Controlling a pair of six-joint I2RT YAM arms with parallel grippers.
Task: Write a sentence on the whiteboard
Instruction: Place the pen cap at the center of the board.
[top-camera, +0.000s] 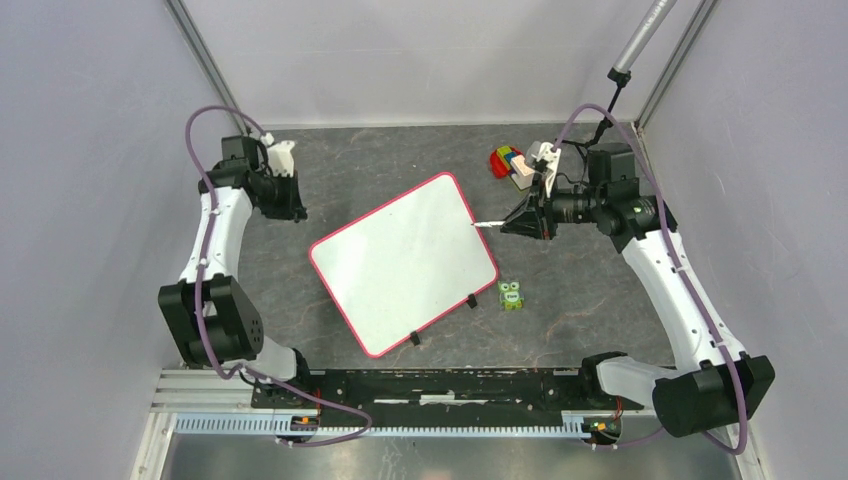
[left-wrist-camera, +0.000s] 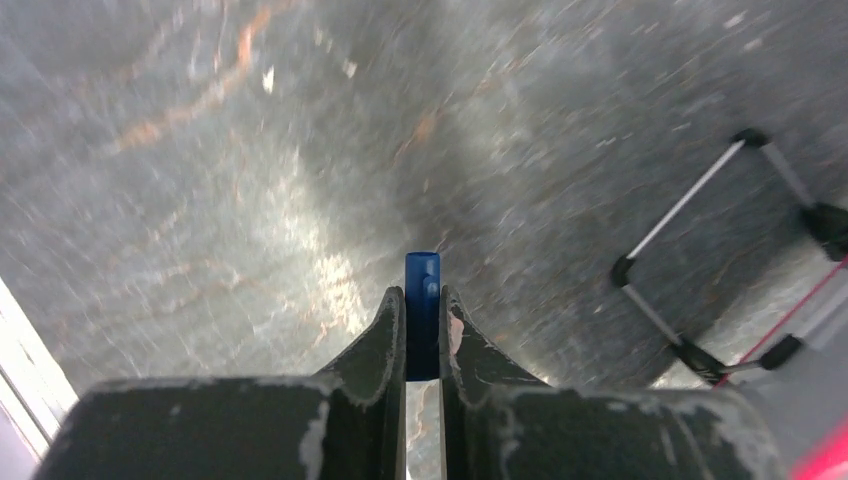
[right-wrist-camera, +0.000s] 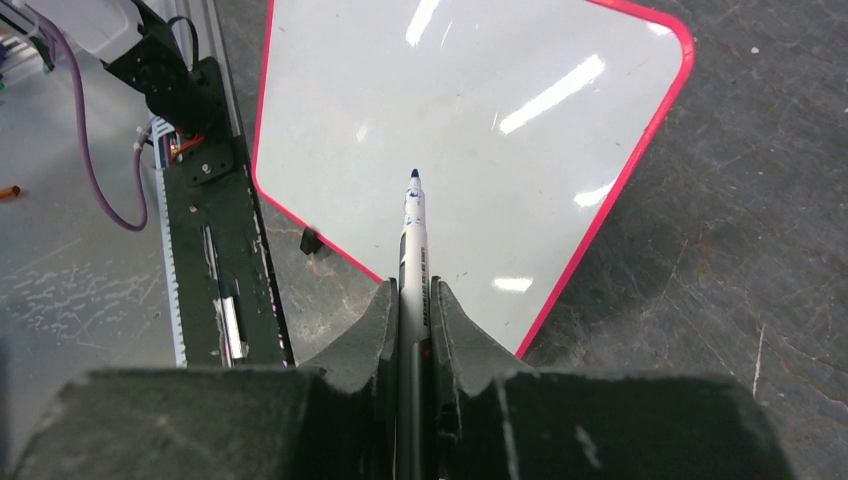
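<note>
The dark grey, stone-patterned desk (top-camera: 400, 160) carries everything, with the two arms reaching in from its near edge. The whiteboard (top-camera: 400, 262) lies flat near the middle of the desk, turned at an angle so that one rounded corner points towards the far right. Its thin pink-red rim runs all round, and its face is plain white apart from reflected strips of light in the right wrist view (right-wrist-camera: 480, 130). The right fingers (top-camera: 512, 224) hang just beside the board's right edge. In the right wrist view they (right-wrist-camera: 396, 305) are clamped on an uncapped white marker (right-wrist-camera: 413, 230), whose dark tip points out over the white surface; whether the tip touches the board I cannot tell. The left fingers (top-camera: 297, 212) sit well apart from the board, over bare desk towards the far left. In the left wrist view they (left-wrist-camera: 398, 320) are closed on a small blue marker cap (left-wrist-camera: 422, 275), which stands up between them. A cluster of red, green and yellow blocks (top-camera: 507, 162) lies on the desk near the far right, close behind the right arm's wrist. A small green owl figure (top-camera: 511, 295) stands on the desk just beside the board's near right corner. Two small black clips (top-camera: 471, 301) (top-camera: 414, 339) sit along the board's near edge.
</note>
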